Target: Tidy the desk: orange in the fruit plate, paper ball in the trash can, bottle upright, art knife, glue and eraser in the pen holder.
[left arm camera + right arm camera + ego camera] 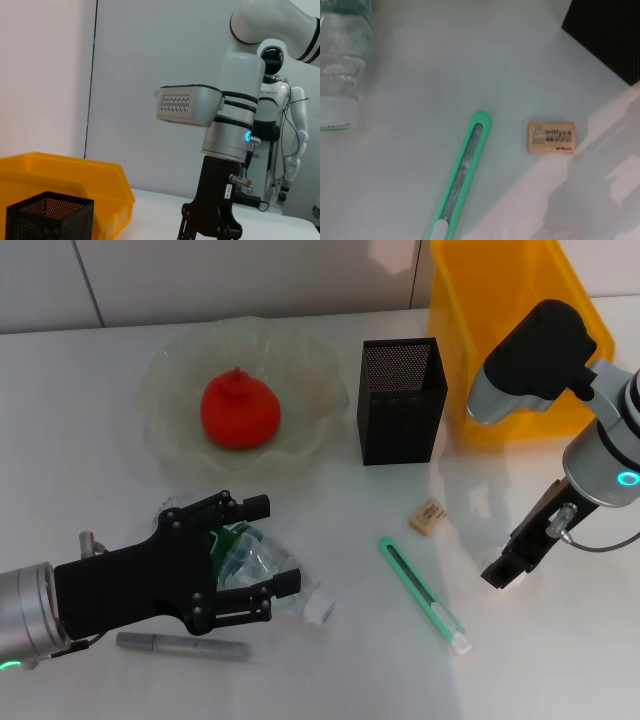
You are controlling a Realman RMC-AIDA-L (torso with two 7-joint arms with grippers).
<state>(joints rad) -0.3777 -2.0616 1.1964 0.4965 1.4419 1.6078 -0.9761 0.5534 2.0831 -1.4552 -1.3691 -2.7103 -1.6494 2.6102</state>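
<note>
Left claw spread around the crinkled clear bottle; right claw open.

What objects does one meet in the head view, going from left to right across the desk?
Left tool over the bottle → orange in the fruit plate → pen holder → art knife → right tool → yellow bin.
</note>
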